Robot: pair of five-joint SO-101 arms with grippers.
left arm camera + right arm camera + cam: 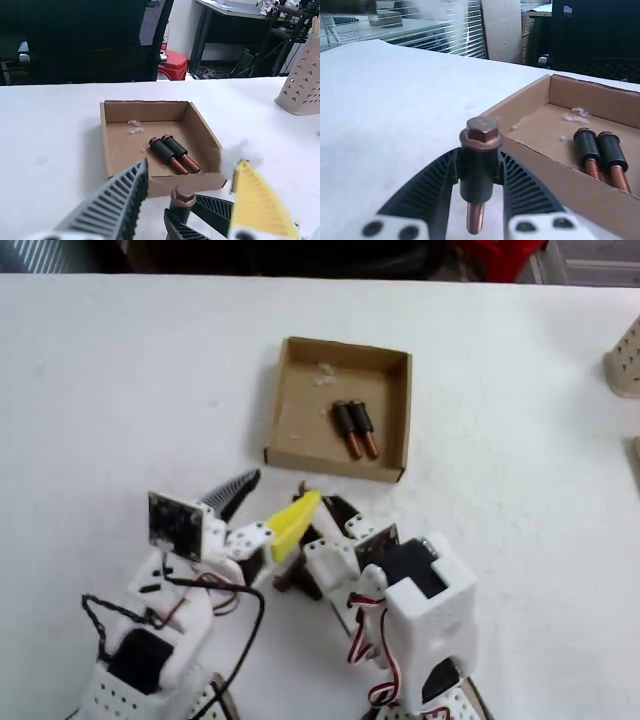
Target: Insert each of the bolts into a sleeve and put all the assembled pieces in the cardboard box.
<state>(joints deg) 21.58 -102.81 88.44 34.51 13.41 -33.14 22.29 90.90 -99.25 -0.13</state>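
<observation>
- My right gripper [477, 159] is clamped on a black sleeve [477, 182] with a copper bolt [480, 134] through it. The piece stands upright, head up, at lower centre of the high view.
- My left gripper [192, 169] is spread wide, just left of the right one.
- The cardboard box [300, 410] sits above centre, with two assembled pieces [355, 428] side by side inside.

Bright, even light; shadows short and soft. White counter [100, 390] nearly washed out in high view. Faint shade beside and inside cardboard box [330, 462]. Room [75, 40] behind is fairly bright. Daylight glare through blinds [445, 30]; dull sheen on bolt [481, 132] head.
</observation>
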